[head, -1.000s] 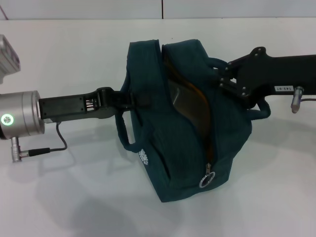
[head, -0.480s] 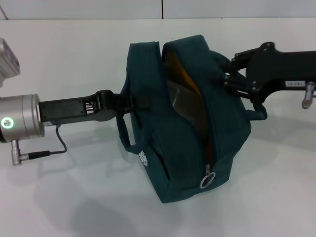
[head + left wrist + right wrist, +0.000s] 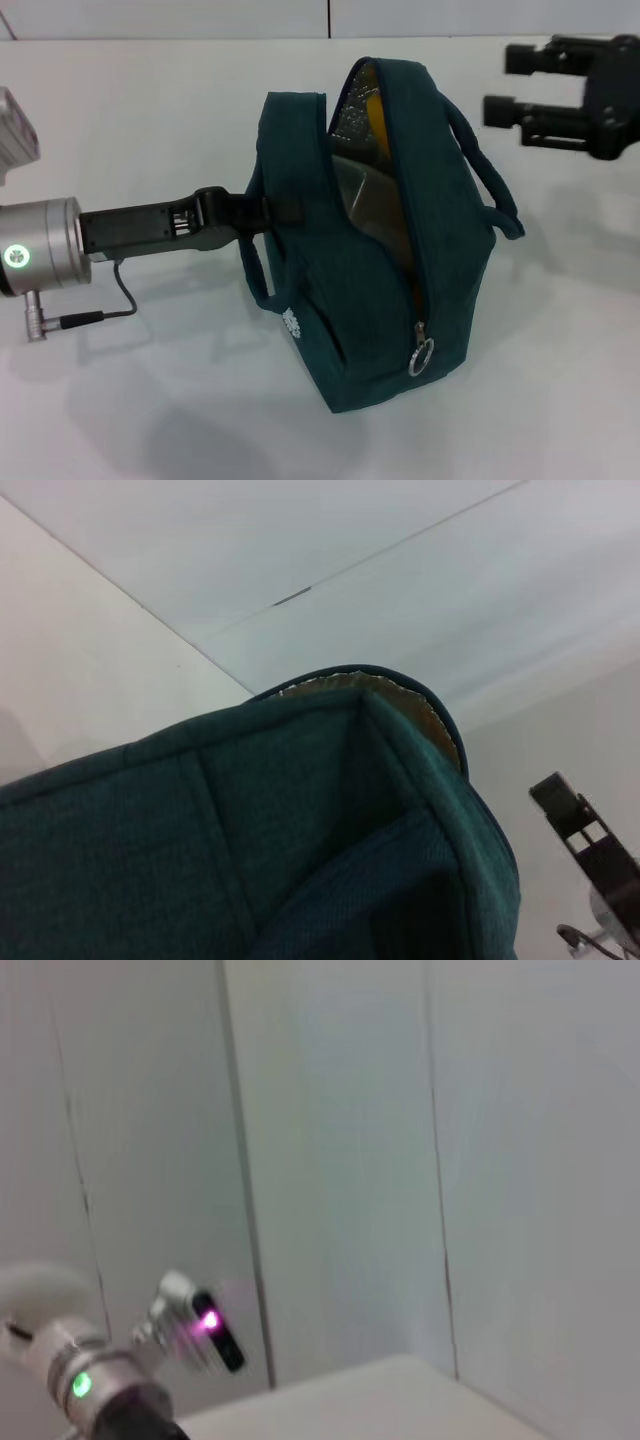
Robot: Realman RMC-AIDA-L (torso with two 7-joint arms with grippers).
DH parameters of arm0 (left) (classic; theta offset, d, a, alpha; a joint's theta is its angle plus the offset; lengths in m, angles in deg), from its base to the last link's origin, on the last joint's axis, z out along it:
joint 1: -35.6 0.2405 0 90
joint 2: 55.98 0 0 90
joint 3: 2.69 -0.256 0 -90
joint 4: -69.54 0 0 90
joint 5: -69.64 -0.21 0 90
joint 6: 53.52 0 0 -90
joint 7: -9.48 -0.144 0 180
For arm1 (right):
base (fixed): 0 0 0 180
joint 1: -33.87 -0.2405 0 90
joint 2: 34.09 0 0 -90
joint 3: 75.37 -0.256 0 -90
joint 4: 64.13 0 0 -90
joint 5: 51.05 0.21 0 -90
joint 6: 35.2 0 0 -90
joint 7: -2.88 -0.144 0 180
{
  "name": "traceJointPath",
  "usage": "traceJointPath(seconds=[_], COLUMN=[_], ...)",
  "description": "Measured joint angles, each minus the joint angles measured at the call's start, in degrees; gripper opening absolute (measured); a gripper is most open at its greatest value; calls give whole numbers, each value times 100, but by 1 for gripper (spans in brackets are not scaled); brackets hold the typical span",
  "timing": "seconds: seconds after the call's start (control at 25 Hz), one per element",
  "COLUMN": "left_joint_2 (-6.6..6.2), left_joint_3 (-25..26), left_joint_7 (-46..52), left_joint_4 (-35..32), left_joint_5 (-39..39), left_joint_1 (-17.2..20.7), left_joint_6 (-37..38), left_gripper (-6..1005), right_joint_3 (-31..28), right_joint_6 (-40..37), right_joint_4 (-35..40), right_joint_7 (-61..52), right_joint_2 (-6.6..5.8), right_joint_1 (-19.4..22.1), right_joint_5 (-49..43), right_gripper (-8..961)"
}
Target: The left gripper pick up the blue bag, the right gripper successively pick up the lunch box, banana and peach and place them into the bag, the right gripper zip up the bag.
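Trouble would most likely come at the zip: the blue bag (image 3: 370, 250) stands on the table (image 3: 150, 110) held only at its left side by the left gripper (image 3: 262, 212), clamped on the fabric, so a pull on the zipper ring (image 3: 421, 357) at the near end could drag or tip the bag instead of closing it. The right gripper (image 3: 502, 85) hangs far right, well apart, fingers spread and empty. Inside the gaping mouth show the lunch box (image 3: 362, 195) and something yellow, probably the banana (image 3: 374, 115); the peach cannot be made out.

Even bright light (right wrist view blurred)
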Motion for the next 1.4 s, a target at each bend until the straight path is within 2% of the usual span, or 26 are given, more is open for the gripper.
traceJointPath(seconds=[0.08,0.32,0.64,0.8,1.08,1.4], left_joint_2=[6,18,24,22,22,29], left_joint_3=[8,12,1,11,-16,-12], left_joint_7=[-1,-1,-1,-1,-1,-11], left_joint_4=[0,0,-1,-1,-1,-1], left_joint_5=[0,14,33,40,44,44], left_joint_1=[1,-6,-30,-47,-66,-80], left_joint_6=[-3,-12,-16,-16,-30,-84], left_gripper=[43,43,43,43,43,44], right_joint_3=[-240,-477,-410,-321,173,605], right_joint_6=[-308,-1652,-2610,-2402,-1681,-1222], right_joint_4=[-127,-317,-807,-1492,-2870,-3095], right_joint_7=[160,1223,2029,2276,2789,2963], right_joint_2=[-5,-51,-36,-9,31,40], right_joint_1=[-4,99,103,-60,-469,-532], right_joint_5=[56,-189,-1268,-1660,-1562,-1120], right_gripper=[591,651,650,650,649,649])
